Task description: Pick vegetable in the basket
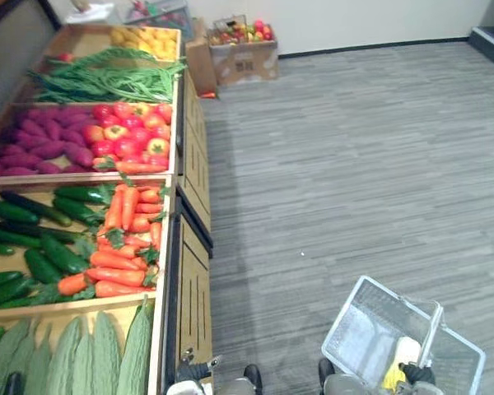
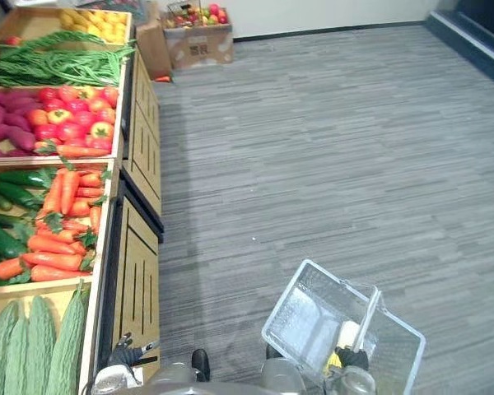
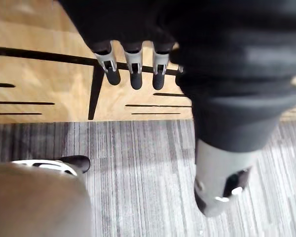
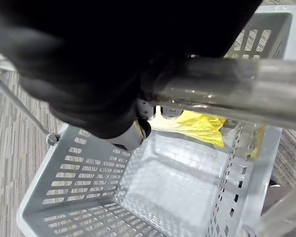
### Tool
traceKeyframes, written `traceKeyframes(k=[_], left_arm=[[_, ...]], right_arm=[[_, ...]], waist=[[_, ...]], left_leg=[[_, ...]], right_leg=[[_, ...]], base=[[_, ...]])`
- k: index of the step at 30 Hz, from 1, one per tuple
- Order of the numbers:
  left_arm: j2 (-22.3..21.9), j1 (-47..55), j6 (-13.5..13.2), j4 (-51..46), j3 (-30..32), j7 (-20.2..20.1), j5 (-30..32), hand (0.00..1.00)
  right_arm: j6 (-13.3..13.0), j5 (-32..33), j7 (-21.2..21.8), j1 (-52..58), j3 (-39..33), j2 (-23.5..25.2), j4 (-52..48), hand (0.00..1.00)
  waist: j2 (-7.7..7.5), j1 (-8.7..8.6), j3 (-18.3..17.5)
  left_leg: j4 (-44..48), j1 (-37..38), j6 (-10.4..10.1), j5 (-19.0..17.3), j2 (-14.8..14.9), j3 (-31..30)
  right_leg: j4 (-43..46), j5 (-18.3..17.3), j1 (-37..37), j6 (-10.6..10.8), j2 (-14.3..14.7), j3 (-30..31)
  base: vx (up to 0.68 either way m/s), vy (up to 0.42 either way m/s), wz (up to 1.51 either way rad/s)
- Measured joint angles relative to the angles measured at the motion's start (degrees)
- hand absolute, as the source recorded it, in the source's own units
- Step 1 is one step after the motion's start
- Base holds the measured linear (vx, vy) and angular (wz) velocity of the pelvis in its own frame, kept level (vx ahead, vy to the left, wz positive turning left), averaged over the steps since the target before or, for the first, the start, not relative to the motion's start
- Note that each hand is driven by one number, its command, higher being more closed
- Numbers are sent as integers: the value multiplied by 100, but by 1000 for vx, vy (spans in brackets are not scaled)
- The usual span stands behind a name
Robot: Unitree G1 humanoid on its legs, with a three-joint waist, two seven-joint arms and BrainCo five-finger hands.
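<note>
Right hand [image 1: 417, 373]: at 5 o'clock in the head views, curled round the handle [image 1: 432, 333] of the basket [image 1: 346, 317], which hangs over the grey carpet [image 1: 354, 164].
Basket: pale grey plastic with slotted walls, tilted, its open top facing up.
Yellow vegetable [image 4: 200, 126]: lies inside the basket against the wall nearest the right hand, partly hidden under the handle; what kind it is cannot be told.
Left hand [image 3: 134, 64]: at 6 o'clock, fingers straight and side by side, holding nothing, just in front of the wooden front of the stand [image 1: 189, 288].
Stand: runs from 7 to 11 o'clock, split into wooden compartments.
Gourds [image 1: 90, 354]: pale green and ridged, in the nearest compartment at 7 o'clock.
Cucumbers [image 1: 33, 247]: dark green, in the next compartment at 9 o'clock.
Carrots [image 1: 128, 239]: orange, piled beside the cucumbers on the carpet side.
Purple roots [image 1: 41, 144]: at 10 o'clock, sharing a compartment with red fruit [image 1: 132, 132].
Green beans [image 1: 107, 78]: a long heap at 11 o'clock.
Yellow produce [image 1: 144, 39]: in the farthest compartment.
Box [image 1: 243, 53]: cardboard, at 12 o'clock by the wall, topped with mixed produce.
</note>
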Motion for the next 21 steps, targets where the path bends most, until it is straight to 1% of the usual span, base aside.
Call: traceKeyframes(k=[2,3,4,6,7,8,9,10,11,12,13,14,15,16,17,18,19,20,21], left_arm=[[23,-30,0,4,-59,-1,11,0],[63,-61,3,33,-177,-12,17,0],[83,-63,2,47,-253,-12,19,0],[135,-73,3,48,-486,-20,142,0],[151,-75,2,44,-547,-23,186,0],[259,-78,2,45,-676,-25,237,0],[304,-76,1,46,-738,-26,240,0],[305,-71,11,66,-811,-27,246,0],[330,-72,12,85,-866,-25,246,0],[341,-73,15,88,-869,-16,246,0],[331,-79,24,105,-861,-6,242,0],[319,-142,43,121,-844,7,241,0],[320,-151,60,129,-846,12,242,0],[322,-157,84,147,-844,17,242,0],[332,-160,88,164,-821,55,243,0],[332,-160,87,159,-780,66,244,0],[364,-156,86,159,-689,87,246,0],[364,-184,90,226,-633,97,248,0],[232,-247,86,291,-629,87,249,0]], right_arm=[[-2,-1,11,-4,-5,44,-3,100],[-1,-1,11,-11,-18,75,-15,100],[-5,-2,10,-16,-23,85,-34,100],[-15,0,18,-65,-23,100,-158,100],[-17,2,16,-69,-36,132,-167,100],[-44,5,13,-77,-81,146,-180,100],[-56,7,13,-77,-98,157,-179,100],[-91,8,8,-70,-134,155,-176,100],[-141,9,1,-70,-150,133,-181,100],[-147,9,4,-92,-148,112,-185,100],[-151,8,6,-146,-148,70,-185,100],[-156,10,3,-212,-183,27,-221,100],[-145,11,4,-236,-186,-10,-222,100],[-128,11,7,-235,-187,-39,-218,100],[-127,13,2,-232,-226,-25,-219,100],[-122,12,2,-232,-229,-25,-221,100],[-114,12,3,-204,-230,13,-211,100],[-110,20,0,-221,-257,14,-191,100],[-82,64,-15,-330,-334,-61,-176,100]], waist=[[-45,74,-29],[-57,100,-27],[-58,101,-30],[-62,109,-20],[-79,110,-2],[-135,103,39],[-166,90,59],[-122,42,86],[-158,-17,83],[-175,-25,83],[-139,-30,101],[-52,-40,156],[-18,-40,178],[0,-35,189],[-21,-32,193],[-44,-30,203],[-190,-33,213],[-168,-33,298],[59,-40,349]], left_leg=[[-34,183,62,-83,-49,184],[-34,305,73,-140,-55,277],[-35,349,74,-160,-52,312],[-39,564,69,-171,-5,506],[-52,652,74,-178,-12,565],[-68,891,88,-249,-54,579],[-94,1043,92,-303,-84,582],[-206,1294,140,-405,-59,571],[-285,1416,137,-445,-41,566],[-294,1423,137,-445,-17,565],[-323,1409,132,-448,119,559],[-330,1405,103,-461,304,544],[-329,1411,101,-461,389,536],[-328,1419,100,-461,497,527],[-327,1472,-28,-478,616,508],[-327,1532,-127,-501,653,501],[-324,1653,-341,-620,652,401],[-331,1847,-556,-749,747,319],[-321,1904,-639,-717,932,237]], right_leg=[[70,-49,22,76,-40,10],[278,-110,-8,159,-36,7],[458,-149,-75,162,-24,0],[1636,-200,-558,143,29,-116],[2034,-200,-705,143,21,-200],[2811,-196,-933,146,-60,-390],[3154,-186,-1008,162,-128,-484],[3723,-182,-1167,273,-231,-688],[3878,-402,-1280,70,-396,-1016],[3813,-518,-1364,16,-468,-1170],[3541,-575,-1545,-34,-521,-1447],[3076,-544,-1663,8,-503,-1609],[2750,-481,-1688,55,-502,-1629],[2220,-391,-1711,176,-529,-1592],[1310,70,-1691,180,-625,-1496],[939,332,-1630,177,-674,-1462],[413,697,-1468,190,-826,-1411],[636,1241,-1431,516,-837,-1477],[1132,848,-1515,361,-722,-1582]], base=[[205,110,-50],[211,77,-41],[188,55,-38],[171,45,-40],[153,35,-32],[122,21,-17],[171,18,-12],[187,5,-1],[185,-2,2],[171,-30,6],[168,-75,5],[211,-140,6],[195,-160,10],[303,-283,16],[303,-288,17],[407,-405,22],[362,-413,20],[354,-405,23],[304,-382,28]])
